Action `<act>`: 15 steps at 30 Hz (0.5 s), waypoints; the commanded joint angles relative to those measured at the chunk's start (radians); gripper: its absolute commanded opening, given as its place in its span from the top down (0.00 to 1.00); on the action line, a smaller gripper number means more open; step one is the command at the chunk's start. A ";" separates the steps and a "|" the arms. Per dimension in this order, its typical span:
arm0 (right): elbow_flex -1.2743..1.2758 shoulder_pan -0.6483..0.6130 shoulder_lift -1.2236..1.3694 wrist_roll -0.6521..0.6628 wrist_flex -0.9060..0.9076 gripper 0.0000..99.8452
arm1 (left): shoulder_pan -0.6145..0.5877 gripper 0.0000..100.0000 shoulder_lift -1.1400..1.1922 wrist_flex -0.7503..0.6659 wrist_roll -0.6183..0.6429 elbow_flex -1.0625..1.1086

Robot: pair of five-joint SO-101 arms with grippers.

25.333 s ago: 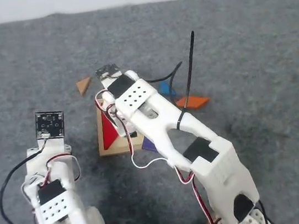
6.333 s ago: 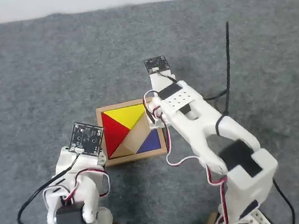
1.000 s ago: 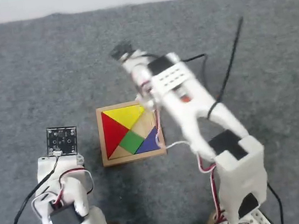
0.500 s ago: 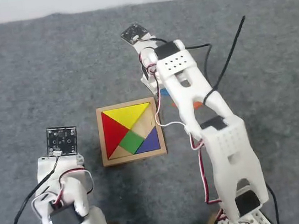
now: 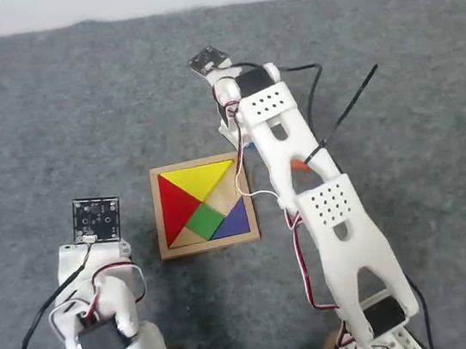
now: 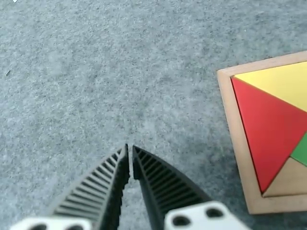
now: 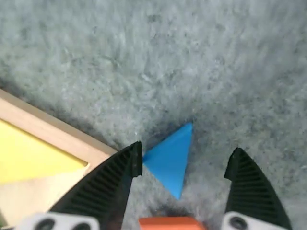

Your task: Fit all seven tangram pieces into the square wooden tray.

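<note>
Grey carpet [image 5: 31,99] across the whole high view. Right arm [image 5: 334,212] long and outstretched from the lower right toward the upper middle. Right gripper [image 7: 187,152] spread wide apart and empty, straddling a blue triangle [image 7: 170,160] on the carpet just past the tray's upper right corner; one corner of that triangle just beside one finger [image 7: 112,184], well clear of the other. Left arm [image 5: 107,331] folded in the lower left, well apart from the tray. Left gripper [image 6: 130,148] pressed together over carpet, nothing between the fingers. Square wooden tray [image 5: 209,247] flat at mid-frame, with a yellow triangle [image 5: 199,179] along its upper edge, a red triangle [image 5: 175,209] along its left edge, and a green square [image 5: 206,221] and a purple triangle [image 5: 235,220] near its lower edge. Orange piece [image 7: 165,223] outside the tray, just beside the blue triangle, partly hidden under the right arm in the high view.
</note>
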 commanded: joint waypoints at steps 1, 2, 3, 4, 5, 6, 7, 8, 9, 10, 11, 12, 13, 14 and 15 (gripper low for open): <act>-0.100 -0.001 0.008 0.011 0.047 0.71 | -0.005 0.99 -0.009 -0.023 0.008 -0.010; -0.101 0.001 0.016 0.011 0.048 0.71 | -0.005 0.99 -0.009 -0.023 0.008 -0.010; -0.100 0.001 0.019 0.011 0.048 0.71 | -0.005 0.99 -0.009 -0.023 0.008 -0.010; -0.100 0.001 0.022 0.011 0.050 0.71 | -0.005 0.99 -0.009 -0.023 0.008 -0.010; -0.100 0.001 0.022 0.011 0.051 0.71 | -0.005 0.99 -0.009 -0.023 0.008 -0.010; -0.100 0.001 0.021 0.011 0.051 0.71 | -0.005 0.99 -0.009 -0.023 0.008 -0.010; -0.100 0.001 0.021 0.011 0.051 0.71 | -0.006 0.99 -0.009 -0.023 0.008 -0.010; -0.100 -0.001 0.021 0.011 0.051 0.72 | -0.006 0.99 -0.009 -0.023 0.008 -0.010; -0.100 -0.001 0.021 0.011 0.051 0.74 | -0.006 0.99 -0.009 -0.023 0.008 -0.010; -0.100 -0.001 0.022 0.011 0.051 0.76 | -0.006 0.99 -0.009 -0.023 0.008 -0.010; -0.100 -0.001 0.022 0.011 0.051 0.78 | -0.006 0.99 -0.009 -0.023 0.008 -0.010; -0.100 -0.001 0.022 0.011 0.051 0.81 | -0.006 0.99 -0.009 -0.023 0.008 -0.010; -0.100 0.001 0.022 0.011 0.051 0.83 | -0.006 0.99 -0.009 -0.023 0.008 -0.010; -0.100 0.002 0.022 0.011 0.051 0.85 | -0.006 0.99 -0.009 -0.023 0.008 -0.010; -0.100 0.002 0.022 0.011 0.051 0.85 | -0.006 0.99 -0.009 -0.023 0.008 -0.010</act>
